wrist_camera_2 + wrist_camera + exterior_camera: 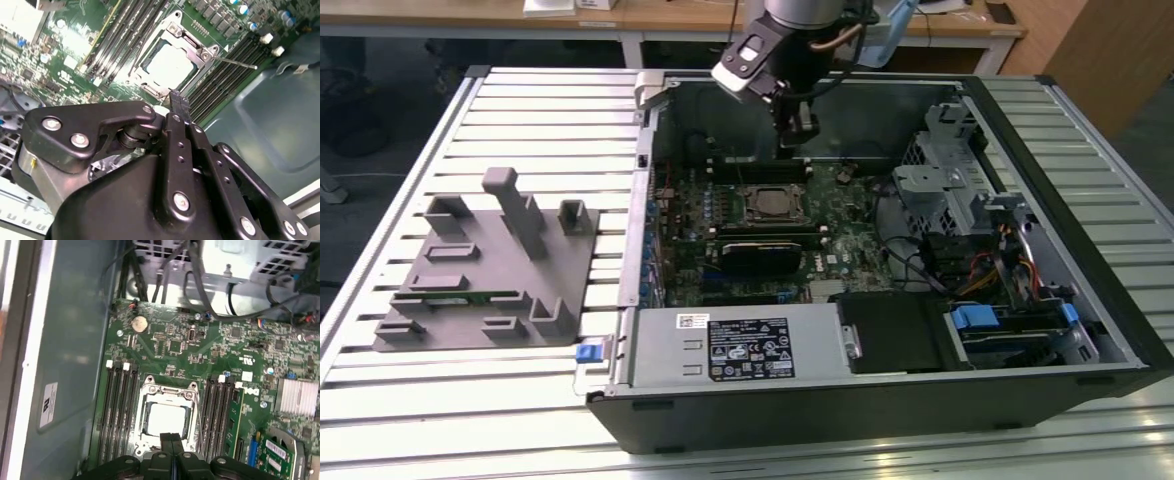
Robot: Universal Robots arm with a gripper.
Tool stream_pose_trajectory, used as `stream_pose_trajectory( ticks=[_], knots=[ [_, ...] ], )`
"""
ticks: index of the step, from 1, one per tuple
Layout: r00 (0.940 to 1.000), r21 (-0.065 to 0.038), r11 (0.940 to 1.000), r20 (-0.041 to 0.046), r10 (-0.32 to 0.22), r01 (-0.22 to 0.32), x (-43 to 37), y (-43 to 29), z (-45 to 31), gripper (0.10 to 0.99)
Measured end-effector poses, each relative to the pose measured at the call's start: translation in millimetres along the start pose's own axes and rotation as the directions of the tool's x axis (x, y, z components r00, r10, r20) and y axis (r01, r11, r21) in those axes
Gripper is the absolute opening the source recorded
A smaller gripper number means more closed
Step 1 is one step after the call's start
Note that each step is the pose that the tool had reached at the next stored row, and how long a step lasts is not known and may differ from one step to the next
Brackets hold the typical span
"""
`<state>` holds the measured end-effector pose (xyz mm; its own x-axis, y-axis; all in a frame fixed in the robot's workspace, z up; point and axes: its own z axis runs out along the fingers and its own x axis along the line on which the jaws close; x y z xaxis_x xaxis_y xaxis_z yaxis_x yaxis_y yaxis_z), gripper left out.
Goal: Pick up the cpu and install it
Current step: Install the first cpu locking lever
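Note:
The cpu (167,418) lies flat in the metal-framed socket (148,390) of the green motherboard (200,350), its shiny silver top facing up. In the second wrist view the cpu (170,65) sits inside the same frame, with a thin metal lever (235,62) sticking out beside it. In the exterior view the cpu (771,203) is mid-board inside the open computer case (881,420). My gripper (798,135) hangs above the board, just beyond the socket. Its black fingers (171,442) are pressed together with nothing between them, and the fingertips (179,104) hover over the socket's edge.
Memory slots (117,410) flank the socket, and they are empty. A drive cage (947,170), cables (987,275) and the power supply (734,345) crowd the case. A grey fixture block (487,270) stands on the slatted table at the exterior view's left.

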<state>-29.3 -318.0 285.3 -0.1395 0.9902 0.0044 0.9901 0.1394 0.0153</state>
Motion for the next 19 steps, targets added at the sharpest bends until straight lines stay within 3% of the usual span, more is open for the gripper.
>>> stream_pose_trajectory(
  ticks=[8, 19],
  knots=[
    [0.9926, 0.0, 0.9926, -0.0013, -0.121, 0.121, 0.0, 0.0, 0.2, 0.106],
    [0.9828, 0.001, 0.9828, -0.0023, -0.184, 0.184, 0.0, 0.0, 0.2, 0.106]
  ],
)
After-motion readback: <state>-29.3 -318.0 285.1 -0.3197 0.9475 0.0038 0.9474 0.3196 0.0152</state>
